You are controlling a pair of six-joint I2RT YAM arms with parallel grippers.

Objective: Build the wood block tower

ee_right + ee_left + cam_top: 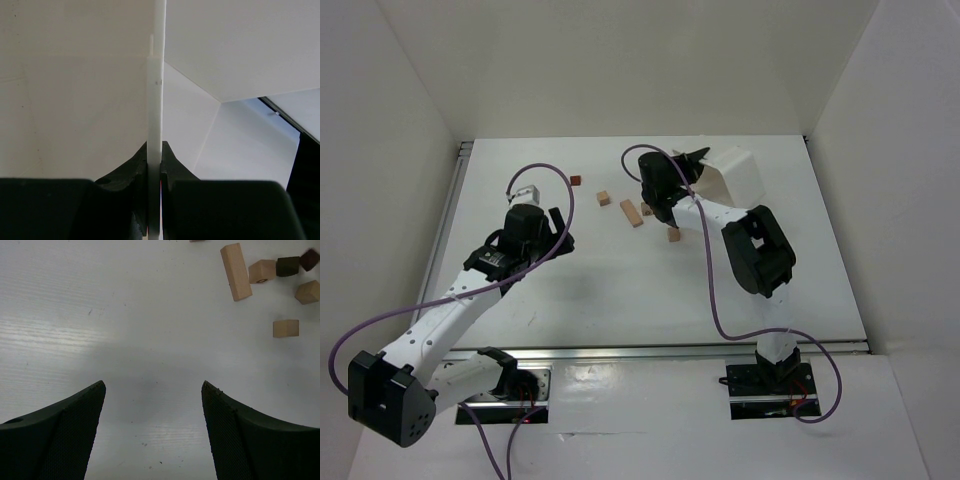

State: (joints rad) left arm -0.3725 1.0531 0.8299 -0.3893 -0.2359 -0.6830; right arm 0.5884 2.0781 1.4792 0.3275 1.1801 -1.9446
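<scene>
The wood blocks lie loose and flat on the white table, none on top of another. There is a long beige one, a small beige one, a dark brown one and an orange-tan one. The left wrist view also shows a beige cube and a dark cube. My left gripper hangs open over bare table, left of the blocks. My right gripper is shut on the thin wall of the white plastic tray, held tilted behind the blocks.
White walls enclose the table on three sides. A metal rail runs along the near edge by the arm bases. My right arm's elbow stands over the table's right half.
</scene>
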